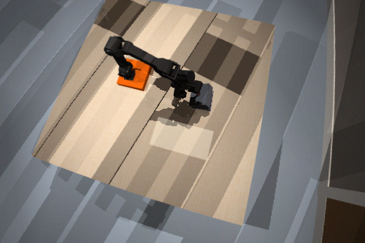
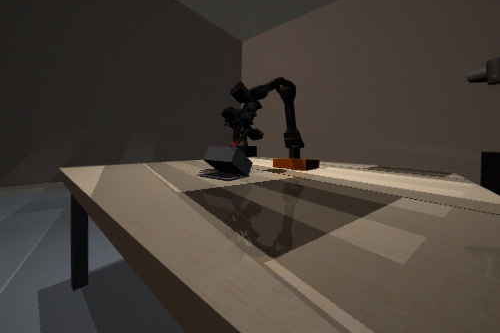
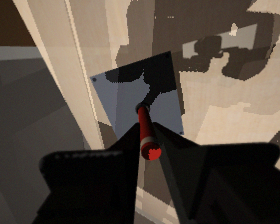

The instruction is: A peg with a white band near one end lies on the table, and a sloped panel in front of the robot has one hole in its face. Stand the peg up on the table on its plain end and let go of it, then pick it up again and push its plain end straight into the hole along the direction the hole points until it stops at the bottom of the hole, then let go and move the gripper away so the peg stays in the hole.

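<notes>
The red peg (image 3: pixel 145 127) (image 2: pixel 235 143) is between the fingertips of my gripper (image 3: pixel 145 126), which is shut on it. Its end with the white band points toward the wrist camera. Its plain end is at the mouth of the hole in the sloped panel (image 3: pixel 126 116) (image 1: pixel 205 95) (image 2: pixel 228 158). The dark hole rim shows beside that end in the wrist view. Whether the tip is just over the hole or slightly inside cannot be told. In the top view the arm hides most of the peg.
The panel block stands on the wooden table (image 1: pixel 128 144) (image 2: pixel 150 217). The arm rises from an orange base (image 1: pixel 136 78) (image 2: pixel 295 163) and reaches over to the block. Dark shadows of the arm fall on the panel face and the table beside it.
</notes>
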{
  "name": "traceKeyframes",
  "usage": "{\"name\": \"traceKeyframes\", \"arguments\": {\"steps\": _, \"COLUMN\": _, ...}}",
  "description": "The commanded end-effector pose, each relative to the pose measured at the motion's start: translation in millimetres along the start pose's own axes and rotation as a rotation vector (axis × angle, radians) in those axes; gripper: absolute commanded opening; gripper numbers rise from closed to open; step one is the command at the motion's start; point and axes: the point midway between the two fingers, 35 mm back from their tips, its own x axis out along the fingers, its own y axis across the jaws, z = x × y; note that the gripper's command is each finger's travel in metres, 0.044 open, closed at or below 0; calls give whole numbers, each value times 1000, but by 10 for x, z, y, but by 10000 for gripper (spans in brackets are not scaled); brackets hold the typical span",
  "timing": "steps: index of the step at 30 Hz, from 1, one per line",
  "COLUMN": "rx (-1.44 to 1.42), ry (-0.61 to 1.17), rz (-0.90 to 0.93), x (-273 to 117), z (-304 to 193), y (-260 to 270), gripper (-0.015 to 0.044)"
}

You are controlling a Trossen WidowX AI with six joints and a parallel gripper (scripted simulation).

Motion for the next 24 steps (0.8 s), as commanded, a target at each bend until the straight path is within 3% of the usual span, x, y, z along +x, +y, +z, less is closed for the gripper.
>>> {"name": "traceKeyframes", "arguments": {"steps": 1, "rx": 2, "ry": 3, "rz": 0, "x": 35, "z": -7, "y": -2, "gripper": 0}}
{"name": "traceKeyframes", "arguments": {"steps": 24, "rx": 0, "ry": 0, "rz": 0, "x": 56, "z": -7, "y": -2, "gripper": 0}}
